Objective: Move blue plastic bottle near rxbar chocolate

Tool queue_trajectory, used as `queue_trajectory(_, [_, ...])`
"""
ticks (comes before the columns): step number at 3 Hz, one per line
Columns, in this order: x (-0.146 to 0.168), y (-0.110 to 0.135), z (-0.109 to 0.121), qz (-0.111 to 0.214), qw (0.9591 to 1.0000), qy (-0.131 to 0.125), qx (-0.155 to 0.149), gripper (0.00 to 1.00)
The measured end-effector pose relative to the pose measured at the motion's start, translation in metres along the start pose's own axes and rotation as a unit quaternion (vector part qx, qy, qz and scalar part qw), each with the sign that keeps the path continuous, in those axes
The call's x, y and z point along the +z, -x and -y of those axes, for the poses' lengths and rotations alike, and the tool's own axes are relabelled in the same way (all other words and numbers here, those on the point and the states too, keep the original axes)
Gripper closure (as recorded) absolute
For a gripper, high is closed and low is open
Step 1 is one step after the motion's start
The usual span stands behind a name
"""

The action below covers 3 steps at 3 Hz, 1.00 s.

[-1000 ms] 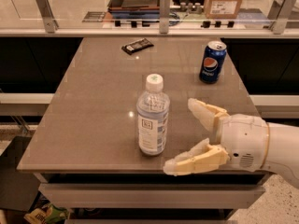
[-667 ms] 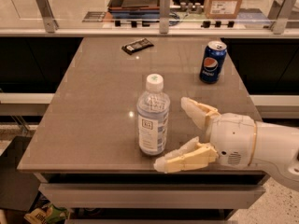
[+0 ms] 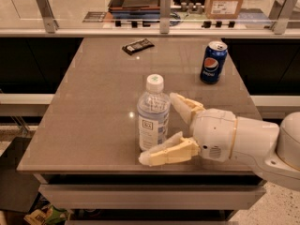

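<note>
The blue plastic bottle (image 3: 153, 114) stands upright near the front of the brown table, clear with a white cap and a white label. My gripper (image 3: 159, 128) is open, reaching in from the right. One cream finger (image 3: 186, 106) lies behind the bottle's right side and the other finger (image 3: 165, 154) lies in front of its base. The bottle sits partly between them. The rxbar chocolate (image 3: 138, 46), a flat black wrapper, lies near the table's back edge, just left of centre, well away from the bottle.
A dark blue Pepsi can (image 3: 213, 62) stands at the table's far right. The table (image 3: 93, 116) has its front edge just below the gripper. A glass rail with metal posts (image 3: 164, 6) runs behind the table, with boxes beyond it.
My gripper has moved left toward the bottle, so its fingers now reach around the bottle's right side. The bottle, can and bar have not moved.
</note>
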State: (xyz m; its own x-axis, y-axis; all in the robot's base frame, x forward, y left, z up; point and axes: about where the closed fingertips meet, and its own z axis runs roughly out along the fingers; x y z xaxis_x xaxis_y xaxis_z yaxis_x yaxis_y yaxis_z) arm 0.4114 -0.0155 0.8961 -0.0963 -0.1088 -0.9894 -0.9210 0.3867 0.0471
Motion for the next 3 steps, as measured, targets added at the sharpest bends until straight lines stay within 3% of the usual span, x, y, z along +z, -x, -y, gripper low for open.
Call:
queue_trajectory(1, [0.012, 0.001, 0.001, 0.003, 1.0, 0.0, -0.006, 0.0])
queue_trajectory(3, [0.024, 0.007, 0.0, 0.015, 0.9998, 0.005, -0.012, 0.4])
